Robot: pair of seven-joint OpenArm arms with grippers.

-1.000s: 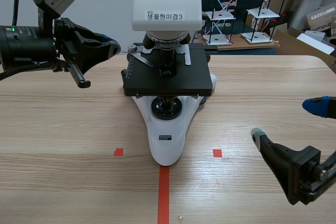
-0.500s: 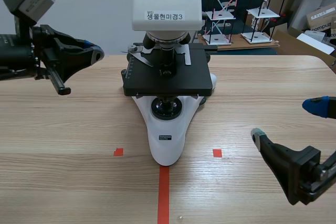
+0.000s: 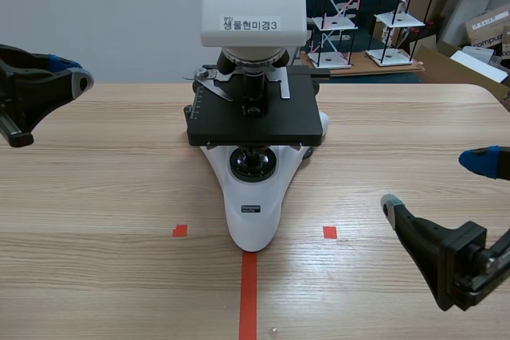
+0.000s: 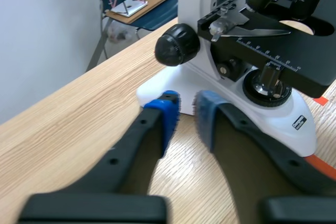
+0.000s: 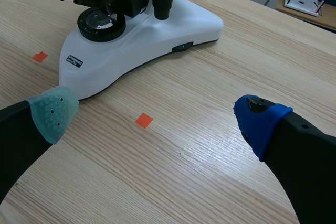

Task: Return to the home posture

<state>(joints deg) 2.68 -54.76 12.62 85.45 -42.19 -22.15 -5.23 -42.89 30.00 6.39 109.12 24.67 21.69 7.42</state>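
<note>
A white and black microscope (image 3: 253, 197) stands at the table's middle, its stage (image 3: 255, 121) over the base. My left gripper (image 3: 73, 80) hangs at the far left, raised above the table, well away from the microscope (image 4: 247, 66). Its blue pads (image 4: 167, 111) stand almost together with only a narrow gap and nothing between them, as my left gripper (image 4: 186, 116) is just starting to open. My right gripper (image 3: 434, 182) is low at the right, open and holding nothing. In the right wrist view the right gripper (image 5: 156, 116) sits over bare wood, short of the microscope base (image 5: 147, 35).
Orange-red tape marks (image 3: 249, 292) lie on the wooden table (image 3: 103, 189) in front of the microscope. Wire-frame racks (image 3: 343, 13) and cardboard boxes (image 3: 486, 25) stand beyond the table's far edge.
My left arm has drawn back to the left, away from the microscope stage, until only its gripper shows at the edge. The right arm has not moved.
</note>
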